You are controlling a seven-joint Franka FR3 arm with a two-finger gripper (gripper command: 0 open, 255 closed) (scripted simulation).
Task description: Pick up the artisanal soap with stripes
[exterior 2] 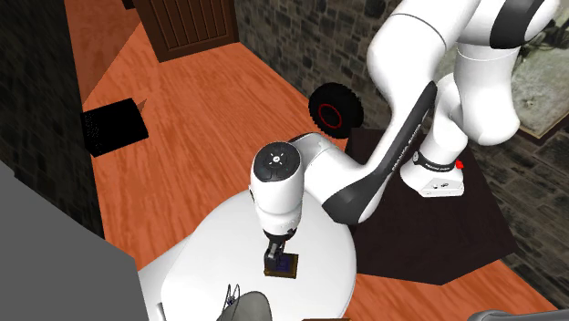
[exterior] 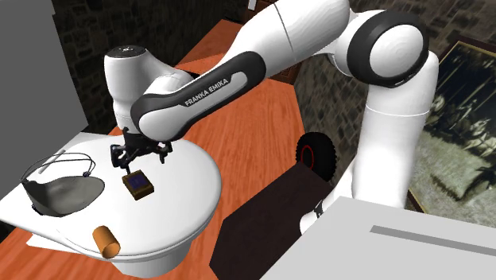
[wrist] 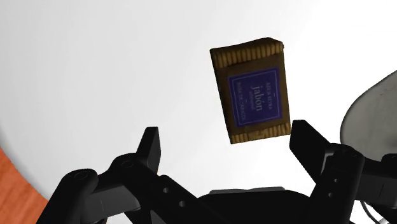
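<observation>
Two black fingers of the claw (wrist: 227,130) stand wide apart and hold nothing, poised over the soap (wrist: 252,90). The soap is a brown bar with pale ribbed bands at its short ends and a blue label, and it lies flat near the middle of the round white table (exterior: 191,175), well in from the rim. I judge the wide opening deliberate, since the bar has to pass between the pads before any squeeze. From the wrist the bar sits nearer one finger than the other and is turned slightly askew to the line between them, so the hand probably needs a small sideways correction and a twist before descending. In the shoulder view the claw (exterior: 137,163) hangs just above the soap (exterior: 137,185), apart from it, though I cannot judge the gap. A grey shell-shaped object (exterior: 67,191) rests toward the table's rim, and an orange-brown cylinder (exterior: 105,239) lies at the rim itself. Both are well apart from the bar and leave the approach free. Across the room, the second exterior view has the white wrist covering most of the claw (exterior 2: 276,248) and the claw overlapping a corner of the soap (exterior 2: 281,265), and the picture's lower edge cuts off the grey object. On the label I can read only "jabón"; the finer print is illegible.
</observation>
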